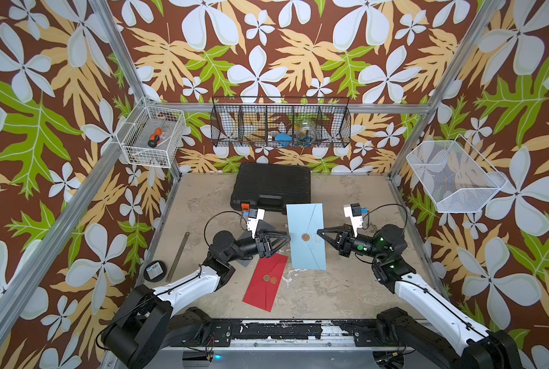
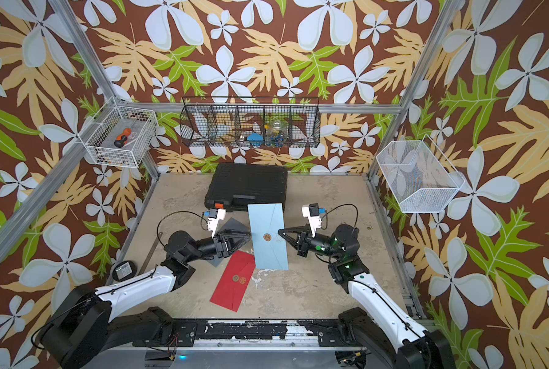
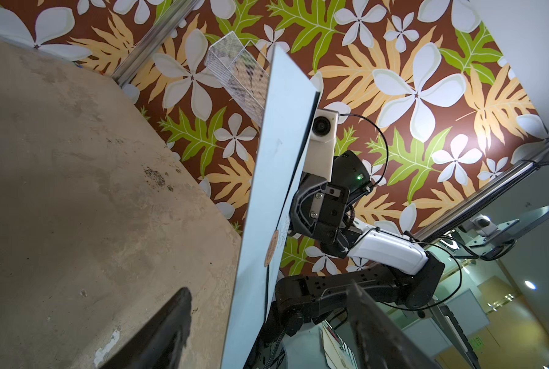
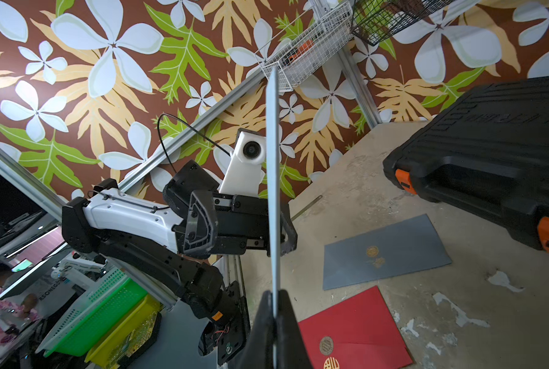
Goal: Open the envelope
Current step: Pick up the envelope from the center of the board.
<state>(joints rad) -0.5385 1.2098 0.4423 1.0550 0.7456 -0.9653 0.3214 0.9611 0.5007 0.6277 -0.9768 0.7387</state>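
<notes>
Top views: the blue envelope (image 1: 305, 223) hung lifted over the middle of the table (image 1: 346, 287), seal side up, just in front of the black case (image 1: 273, 187).
Long axis: ran from the table's far edge towards its near edge.
Right tool (image 1: 318, 230): pinched together on one long edge, beside the wax seal (image 1: 305, 236).
Left tool (image 1: 288, 238): at the opposite long edge, jaws apart; the paper passed between its fingers (image 3: 167, 322) without touching.
Nearer arm: neither, since each stood at its own edge.
Red envelope (image 1: 266, 282): flat towards the near edge.
White wire basket (image 1: 174, 140): held a screwdriver (image 1: 154, 137).
Black wire rack (image 1: 343, 127): held a glass jar (image 1: 305, 131) and something blue (image 1: 282, 138).
Mesh basket (image 1: 458, 191): contents not discernible.
</notes>
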